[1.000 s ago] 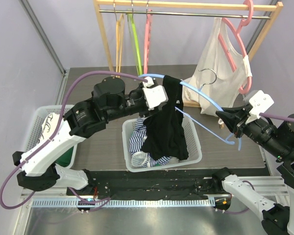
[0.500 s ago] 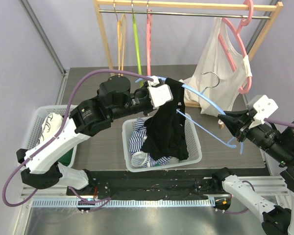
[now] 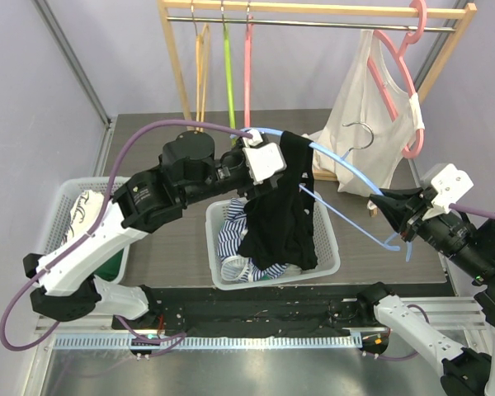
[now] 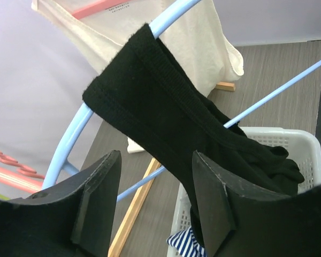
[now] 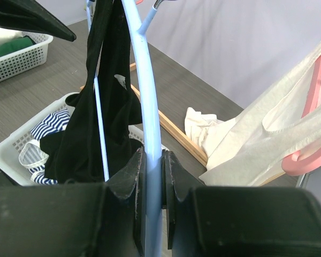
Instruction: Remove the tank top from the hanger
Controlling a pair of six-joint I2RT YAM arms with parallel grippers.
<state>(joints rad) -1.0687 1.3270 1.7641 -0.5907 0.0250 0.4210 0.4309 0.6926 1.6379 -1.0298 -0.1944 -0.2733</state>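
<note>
The left gripper (image 3: 282,158) stands open, jaws just short of the black tank top (image 3: 272,219), which drapes over the light-blue hanger (image 3: 347,170) and hangs into the white basket (image 3: 331,241), while the right gripper (image 3: 385,204) clamps the hanger's arm.

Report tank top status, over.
Left gripper open, fingers just short of black fabric tank top. Right gripper shut on light-blue plastic hanger. Tank top hem hanging over white plastic basket.
</note>
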